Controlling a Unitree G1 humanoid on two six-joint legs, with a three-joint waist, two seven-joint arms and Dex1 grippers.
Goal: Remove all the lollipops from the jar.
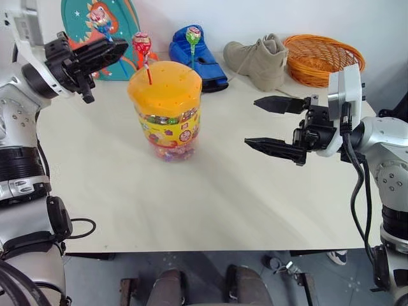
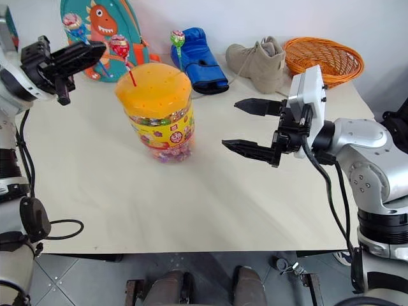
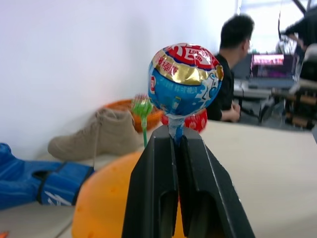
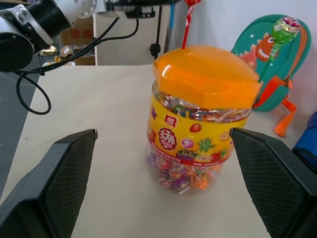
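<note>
The jar (image 1: 167, 124), a clear tub with an orange-yellow lid (image 1: 164, 83), stands upright on the table. A red lollipop (image 1: 141, 44) and a green lollipop (image 1: 193, 36) stick up from holes in the lid. My left gripper (image 1: 111, 51) is shut on the stick of the blue-wrapped lollipop (image 1: 100, 18), holding it in the air up and to the left of the lid, apart from it. The left wrist view has that lollipop (image 3: 184, 79) rising from between the closed fingers (image 3: 153, 188). My right gripper (image 1: 250, 122) hangs open to the right of the jar, pointing at it, with nothing held.
Along the table's back edge lie a teal dinosaur backpack (image 1: 124, 19), a blue boxing glove (image 1: 207, 64), a tan boot (image 1: 261, 60) and an orange wicker basket (image 1: 322, 57). A person (image 3: 233, 74) sits at a desk in the background.
</note>
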